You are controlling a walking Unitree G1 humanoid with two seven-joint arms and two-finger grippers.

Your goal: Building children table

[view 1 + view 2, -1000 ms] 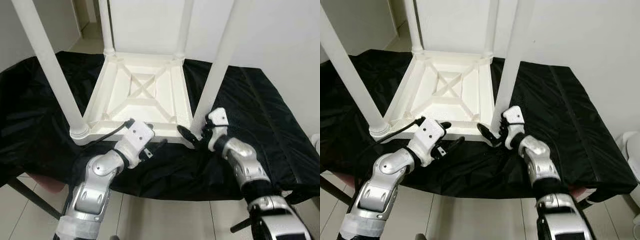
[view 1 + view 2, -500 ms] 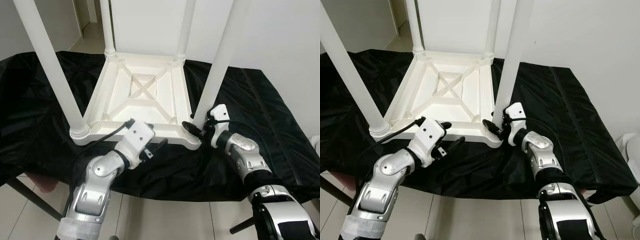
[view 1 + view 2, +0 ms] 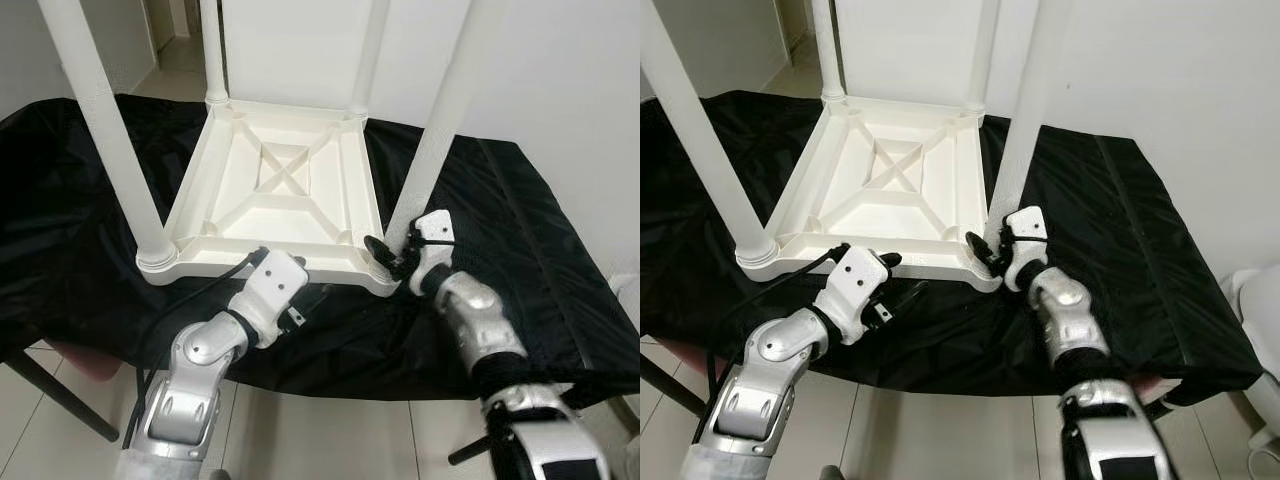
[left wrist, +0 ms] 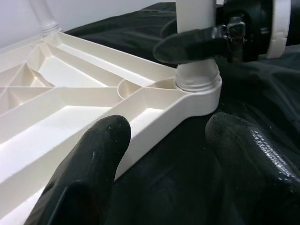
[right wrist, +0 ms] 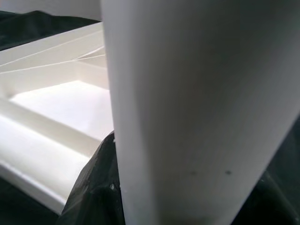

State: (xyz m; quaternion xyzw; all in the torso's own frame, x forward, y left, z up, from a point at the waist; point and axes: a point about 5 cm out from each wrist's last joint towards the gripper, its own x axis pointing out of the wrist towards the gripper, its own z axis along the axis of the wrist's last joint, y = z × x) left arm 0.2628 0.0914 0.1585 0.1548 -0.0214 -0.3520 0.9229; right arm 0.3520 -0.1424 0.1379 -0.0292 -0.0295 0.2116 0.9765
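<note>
A white children's table (image 3: 275, 190) lies upside down on a black cloth, with its legs pointing up. My right gripper (image 3: 393, 256) sits at the base of the near right leg (image 3: 430, 140), one black finger on each side, shut on it. In the right wrist view that leg (image 5: 197, 108) stands directly ahead with a fingertip (image 5: 96, 187) beside it. My left gripper (image 4: 164, 154) is open just in front of the tabletop's near edge (image 4: 154, 117), holding nothing. The near left leg (image 3: 105, 140) rises at the left.
The black cloth (image 3: 520, 220) covers a low bench and hangs over its front edge. Tiled floor (image 3: 50, 400) lies below. A white wall stands behind, and a white object (image 3: 1260, 300) sits at the far right.
My right gripper shifted slightly at the base of the near right leg and closed around it. The left gripper barely moved.
</note>
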